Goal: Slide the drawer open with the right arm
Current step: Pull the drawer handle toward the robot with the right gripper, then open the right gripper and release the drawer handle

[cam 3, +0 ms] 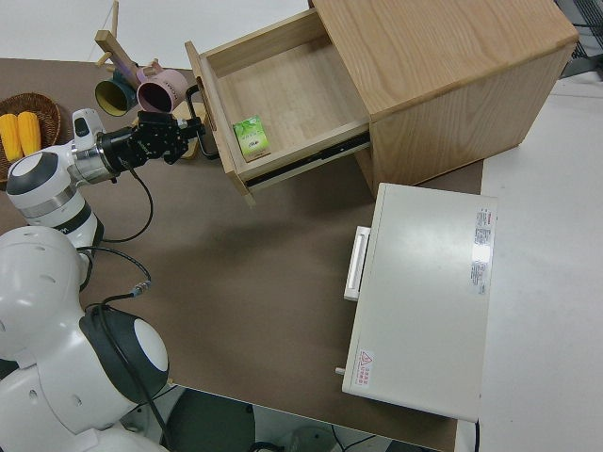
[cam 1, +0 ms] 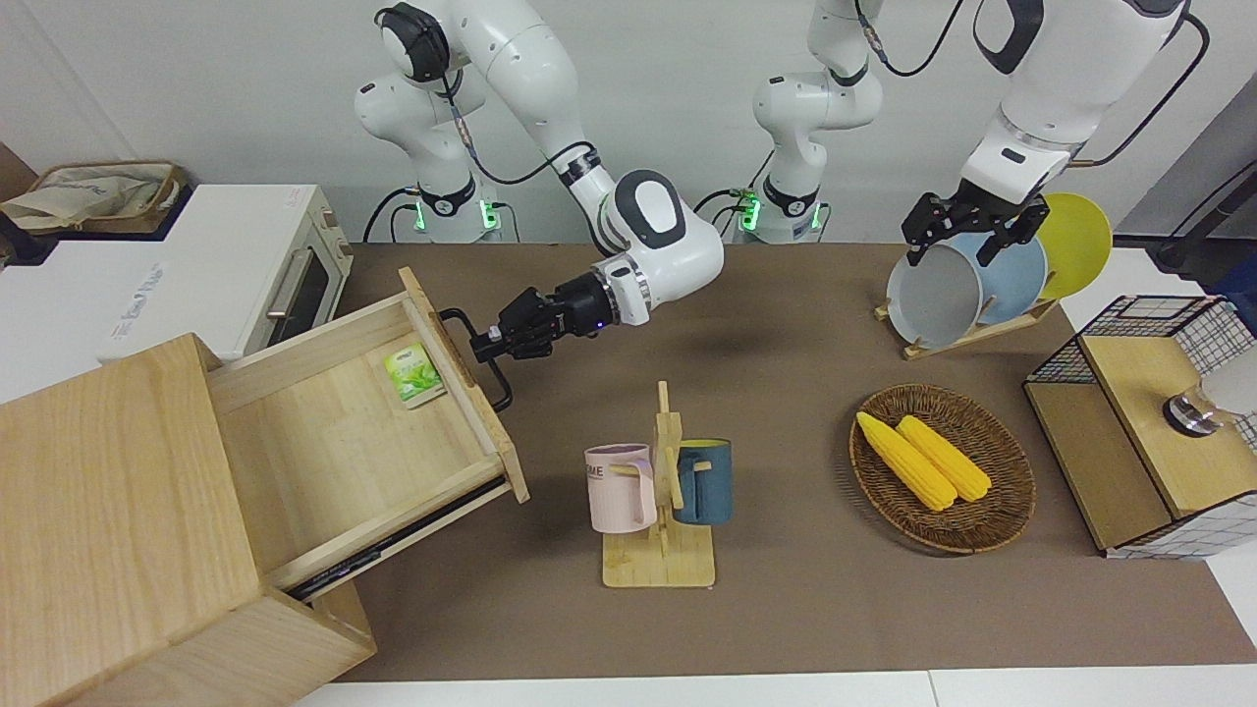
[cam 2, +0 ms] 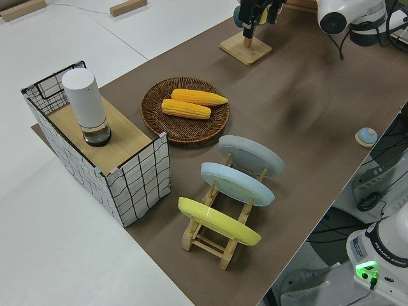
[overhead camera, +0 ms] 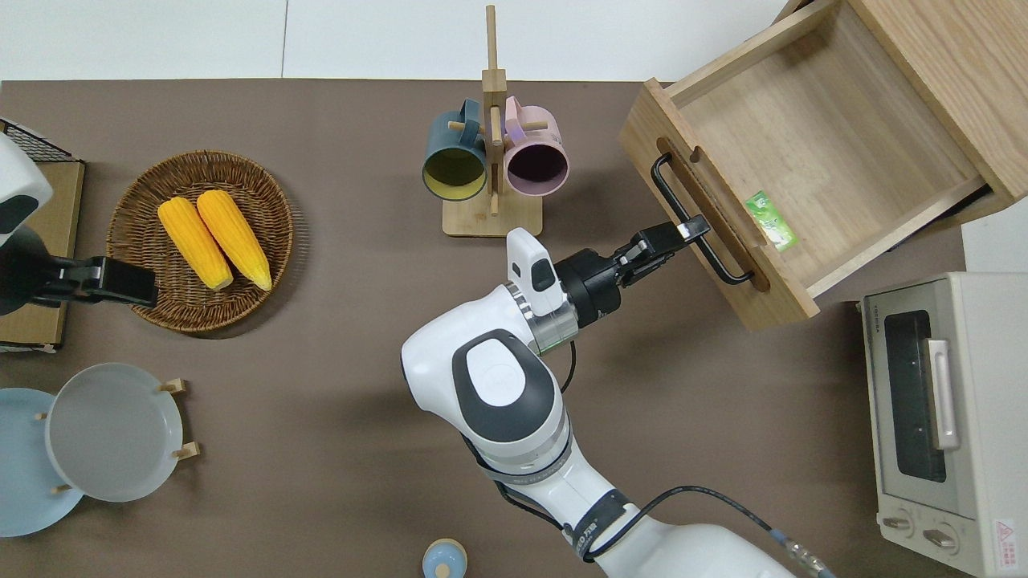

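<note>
The light-wood drawer (cam 1: 344,432) (overhead camera: 819,152) (cam 3: 283,94) stands pulled far out of its big wooden box (cam 1: 108,530). A small green packet (cam 1: 412,373) (overhead camera: 769,221) lies inside, near the front panel. The black bar handle (cam 1: 454,319) (overhead camera: 675,193) runs along the drawer front. My right gripper (cam 1: 483,344) (overhead camera: 692,230) (cam 3: 188,132) reaches in level from the table's middle and is shut on that handle, toward its end nearer the robots. The left arm is parked, with its gripper (cam 1: 951,250) open.
A white toaster oven (cam 1: 245,265) sits beside the box, nearer the robots. A mug rack (cam 1: 658,491) with a pink and a blue mug stands close to the drawer front. Toward the left arm's end are a corn basket (cam 1: 1011,491), a plate rack (cam 1: 972,285) and a mesh cabinet (cam 1: 1149,442).
</note>
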You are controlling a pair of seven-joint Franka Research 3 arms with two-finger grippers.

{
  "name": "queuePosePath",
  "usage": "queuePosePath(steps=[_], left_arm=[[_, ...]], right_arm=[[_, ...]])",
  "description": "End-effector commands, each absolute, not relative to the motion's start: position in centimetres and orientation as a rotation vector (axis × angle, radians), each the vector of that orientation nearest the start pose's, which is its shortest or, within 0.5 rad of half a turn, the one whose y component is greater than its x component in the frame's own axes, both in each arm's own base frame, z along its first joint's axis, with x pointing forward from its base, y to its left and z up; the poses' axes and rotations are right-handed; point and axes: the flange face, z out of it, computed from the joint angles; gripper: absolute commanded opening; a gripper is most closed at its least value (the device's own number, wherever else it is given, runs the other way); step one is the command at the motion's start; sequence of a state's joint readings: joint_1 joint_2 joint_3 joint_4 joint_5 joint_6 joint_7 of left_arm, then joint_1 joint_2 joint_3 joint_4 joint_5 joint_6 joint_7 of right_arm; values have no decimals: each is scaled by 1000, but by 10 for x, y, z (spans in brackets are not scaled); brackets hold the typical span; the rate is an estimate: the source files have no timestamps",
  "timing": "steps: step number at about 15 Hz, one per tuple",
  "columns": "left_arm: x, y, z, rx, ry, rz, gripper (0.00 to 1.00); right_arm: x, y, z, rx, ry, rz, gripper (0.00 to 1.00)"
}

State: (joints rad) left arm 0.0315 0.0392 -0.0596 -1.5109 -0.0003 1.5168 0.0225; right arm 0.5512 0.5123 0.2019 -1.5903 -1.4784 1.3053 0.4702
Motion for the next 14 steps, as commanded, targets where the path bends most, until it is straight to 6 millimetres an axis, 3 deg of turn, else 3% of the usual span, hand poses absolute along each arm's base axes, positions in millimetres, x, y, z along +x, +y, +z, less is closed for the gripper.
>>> queuePosePath(steps=[1,3,4,5,6,7,8,14], left_arm=[[563,-14,630,-3126,97,60,993],[563,-14,630,-3126,97,60,993],[563,-14,629,-3126,97,62,993],[563,-14,629,-3126,97,62,993],[563,-14,630,-3126,97,60,993],[563,-14,630,-3126,97,60,993],[563,-14,630,-3126,97,60,993],[563,-14,630,-3126,97,60,993]], right_arm=[[567,331,419,1517,428,253,0],[567,330,419,1517,425,253,4],[567,330,418,1517,425,253,70],[568,330,418,1517,423,254,216],[568,329,418,1517,419,255,514],[569,327,418,1518,416,253,703],[569,327,418,1519,415,254,991],[565,326,416,1557,351,281,987]])
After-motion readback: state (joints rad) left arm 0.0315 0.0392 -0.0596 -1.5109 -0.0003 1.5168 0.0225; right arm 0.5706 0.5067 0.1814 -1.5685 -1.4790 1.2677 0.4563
